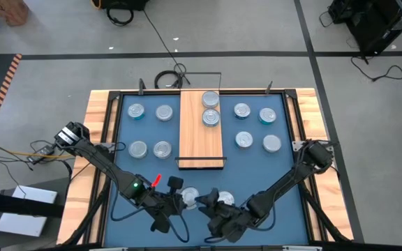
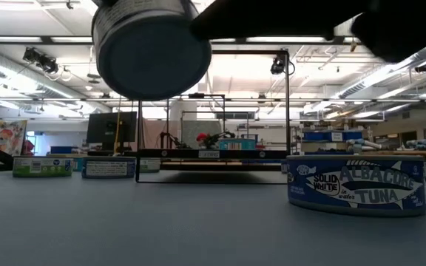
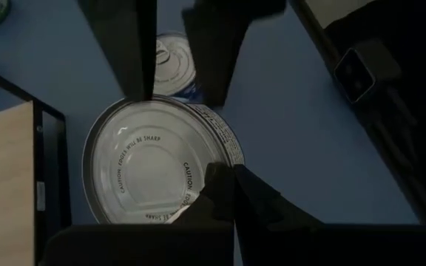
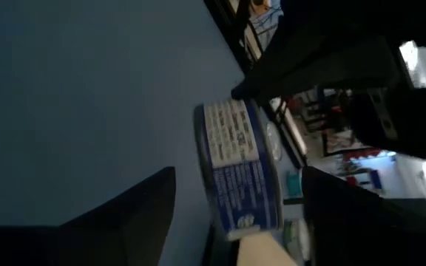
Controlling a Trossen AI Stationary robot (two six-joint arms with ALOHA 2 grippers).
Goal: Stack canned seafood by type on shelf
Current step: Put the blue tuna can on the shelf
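Shelf (image 1: 201, 139): two tins (image 1: 210, 108) placed. Table (image 1: 257, 174): nine loose. Left gripper (image 1: 180, 201): clamped on raised tuna tin (image 2: 151, 48). Right gripper (image 1: 206, 202): jaws spread, empty.

Blue table (image 1: 257, 174), wood borders at sides. Shelf (image 1: 201, 143) lies at centre, long axis running away from the arms; two tins (image 1: 210, 109) on its far end, touching. Four tins (image 1: 150, 130) on the table left of the shelf, four (image 1: 257, 127) right. One tin (image 1: 225, 200) near the front edge.
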